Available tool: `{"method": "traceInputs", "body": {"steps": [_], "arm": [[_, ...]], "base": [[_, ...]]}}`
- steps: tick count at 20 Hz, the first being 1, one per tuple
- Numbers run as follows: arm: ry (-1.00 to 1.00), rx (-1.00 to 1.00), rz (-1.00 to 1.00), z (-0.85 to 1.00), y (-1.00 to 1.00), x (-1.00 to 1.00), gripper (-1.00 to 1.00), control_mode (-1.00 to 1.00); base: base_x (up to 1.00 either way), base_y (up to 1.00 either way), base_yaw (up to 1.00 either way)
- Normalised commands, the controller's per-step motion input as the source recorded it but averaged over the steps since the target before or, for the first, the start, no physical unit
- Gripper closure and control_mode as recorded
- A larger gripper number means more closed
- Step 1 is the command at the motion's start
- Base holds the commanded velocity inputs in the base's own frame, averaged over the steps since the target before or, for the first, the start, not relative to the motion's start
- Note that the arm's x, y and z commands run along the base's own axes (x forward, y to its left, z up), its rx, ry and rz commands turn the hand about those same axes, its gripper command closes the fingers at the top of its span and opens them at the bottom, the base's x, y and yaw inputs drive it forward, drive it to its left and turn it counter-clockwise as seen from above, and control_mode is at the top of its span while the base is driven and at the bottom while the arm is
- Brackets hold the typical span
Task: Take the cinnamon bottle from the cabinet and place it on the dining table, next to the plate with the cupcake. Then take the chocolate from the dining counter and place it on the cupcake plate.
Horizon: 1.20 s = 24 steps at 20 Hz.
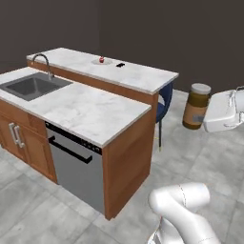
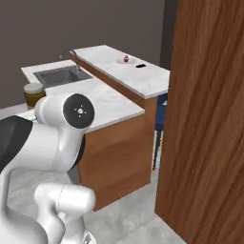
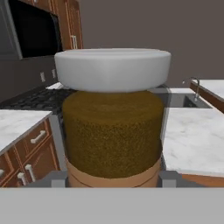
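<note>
Left base view: you see the cinnamon bottle (image 1: pixel 196 106) upright in the air, clamped at the pincer (image 1: pixel 209 113) beyond the counter's end, carried clear of the floor for transport.

Right base view: note the plate with the cupcake (image 2: pixel 125 59) and the chocolate (image 2: pixel 140 66) on the raised counter, well ahead of the pincer.

Hand view: confirm the bottle sits directly between the fingertips (image 3: pixel 169 177), grasped low on its body.

White arm raised at right, elbow low, hand (image 1: pixel 209 112) level, fingers closed on cinnamon bottle (image 1: pixel 196 106).
</note>
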Motion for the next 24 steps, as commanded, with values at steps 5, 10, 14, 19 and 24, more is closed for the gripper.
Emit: {"method": "traceInputs", "body": {"steps": [5,10,14,19,24], "arm": [[0.00,0.00,0.00,0.00,0.00,0.00,1.00,1.00],[0.00,0.00,0.00,0.00,0.00,0.00,1.00,1.00],[0.00,0.00,0.00,0.00,0.00,0.00,1.00,1.00],[0.00,0.00,0.00,0.00,0.00,0.00,1.00,1.00],[0.00,0.00,0.00,0.00,0.00,0.00,1.00,1.00]], "base": [[0.79,-0.39,0.02],[0.82,-0.38,0.01],[0.83,-0.37,0.01],[0.83,-0.37,0.01],[0.82,-0.37,0.01]]}}
